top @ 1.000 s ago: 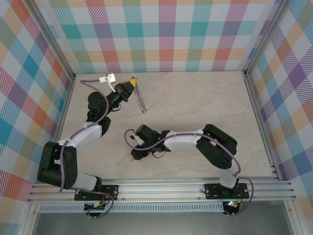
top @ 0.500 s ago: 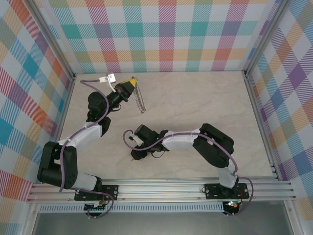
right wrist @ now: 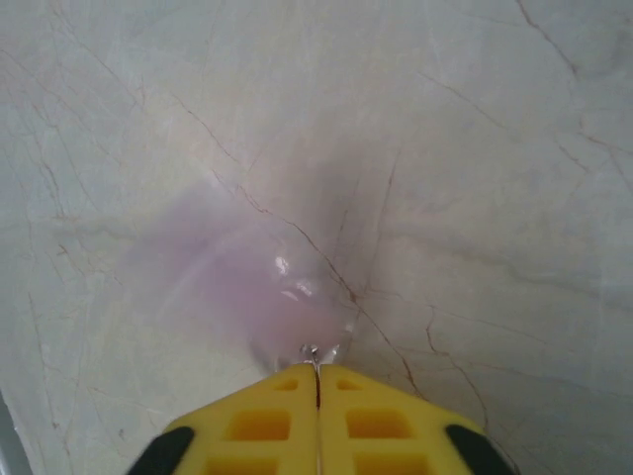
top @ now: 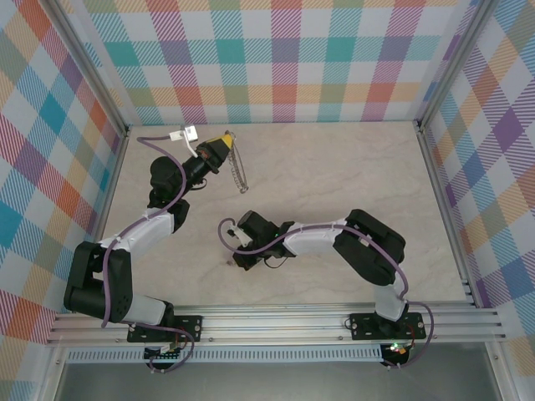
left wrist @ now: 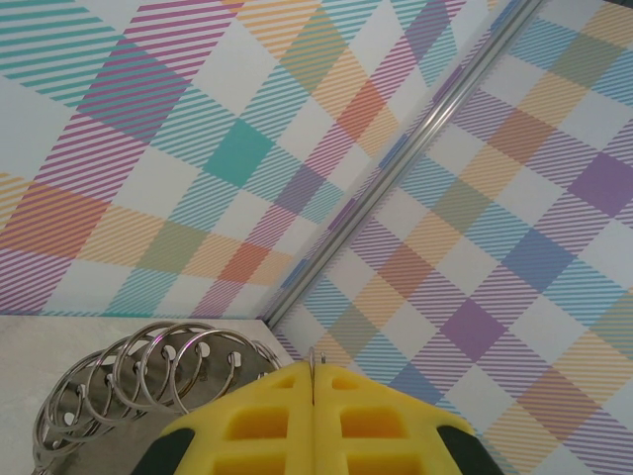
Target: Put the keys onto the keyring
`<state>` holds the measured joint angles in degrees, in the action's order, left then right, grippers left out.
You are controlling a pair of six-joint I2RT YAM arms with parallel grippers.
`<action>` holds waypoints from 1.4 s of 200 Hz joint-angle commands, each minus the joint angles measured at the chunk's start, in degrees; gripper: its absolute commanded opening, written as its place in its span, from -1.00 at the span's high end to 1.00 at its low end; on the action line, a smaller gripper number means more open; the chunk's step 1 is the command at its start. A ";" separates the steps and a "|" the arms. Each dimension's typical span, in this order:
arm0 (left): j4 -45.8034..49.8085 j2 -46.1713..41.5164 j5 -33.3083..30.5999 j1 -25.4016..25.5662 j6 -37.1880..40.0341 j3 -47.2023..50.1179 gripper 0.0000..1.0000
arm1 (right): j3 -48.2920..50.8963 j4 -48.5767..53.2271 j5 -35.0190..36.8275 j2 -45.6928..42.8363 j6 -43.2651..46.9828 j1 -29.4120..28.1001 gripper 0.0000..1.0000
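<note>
The tabletop (top: 334, 167) is a pale beige, marble-look slab with thin brown veins, evenly lit. Walls (top: 284, 58) of pastel plaid in teal, orange, purple and yellow enclose three sides, with silvery metal rails (top: 276, 322) along the near edge

No text can be read, as far as visible.

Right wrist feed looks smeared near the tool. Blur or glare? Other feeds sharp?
Right wrist: blur, not glare; the key is a soft lilac smear off the right tool, while the table veins are sharp. Left wrist: keyring fairly crisp. Top: even light, sharp.
</note>
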<state>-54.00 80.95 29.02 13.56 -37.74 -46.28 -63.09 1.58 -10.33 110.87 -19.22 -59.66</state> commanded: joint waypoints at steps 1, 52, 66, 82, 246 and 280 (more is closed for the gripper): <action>-3.31 -0.15 0.56 -1.08 0.30 -0.91 1.00 | 1.94 1.27 0.93 -1.91 -0.35 0.54 1.00; -3.37 -0.11 0.63 -1.08 0.21 -0.92 1.00 | 7.99 0.36 4.02 -8.43 -1.37 3.09 1.00; -3.45 -0.04 0.64 -1.08 0.19 -0.92 1.00 | 10.42 -0.44 4.74 -10.90 -1.97 3.94 1.00; -3.48 -0.04 0.69 -1.08 0.12 -0.99 1.00 | 13.39 -1.37 5.89 -14.06 -3.10 4.78 1.00; 10.26 2.24 16.18 8.76 11.53 -12.79 1.00 | 23.87 1.56 23.08 -67.33 -4.09 13.96 1.00; 16.49 3.65 21.75 12.52 16.42 -17.48 1.00 | 22.45 0.08 21.90 -69.47 -0.84 15.52 1.00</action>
<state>-41.74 83.57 44.51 23.94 -27.16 -59.75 -38.04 2.37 11.03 42.39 -23.99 -44.99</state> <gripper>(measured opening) 0.050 0.049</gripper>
